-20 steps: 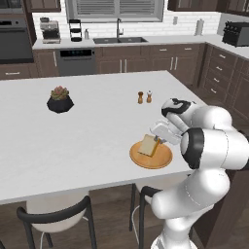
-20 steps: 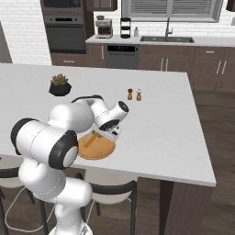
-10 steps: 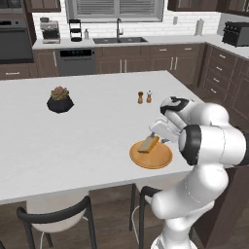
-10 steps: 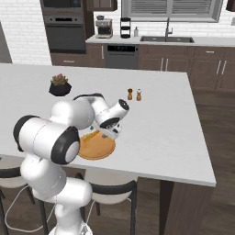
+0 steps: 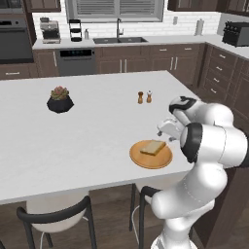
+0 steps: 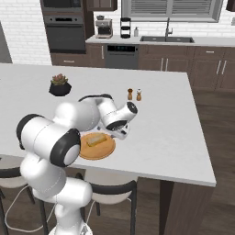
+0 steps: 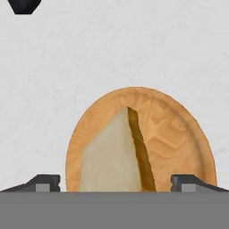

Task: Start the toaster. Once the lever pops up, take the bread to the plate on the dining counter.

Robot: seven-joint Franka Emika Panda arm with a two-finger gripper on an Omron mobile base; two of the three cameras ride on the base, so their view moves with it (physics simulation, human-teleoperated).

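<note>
Change: You saw the gripper (image 7: 114, 185) let go within the last second; a second earlier it was pinching the bread (image 5: 153, 147) on edge over the plate (image 5: 164, 161), and at this moment its fingers stood spread wide, one to each side of the slice.
Bread: It was still tilted over the plate near the bench's (image 5: 97, 131) front edge, just in front of the hand, touching neither finger.
Meaning: You could judge the delivery done; what remained looked like lifting the gripper clear without nudging the slice.
Bench: The wide white bench also carried a potted plant (image 5: 60, 99) well to the left and a pair of shakers (image 5: 144, 97) behind the plate; dark stools (image 5: 53, 219) stood below its front edge.
Room: Behind it ran dark cabinets, a sink (image 5: 118, 40) under a window, a coffee maker (image 5: 49, 29), a wall oven (image 5: 15, 41), and the toaster (image 5: 237, 34) on the far right worktop.
</note>
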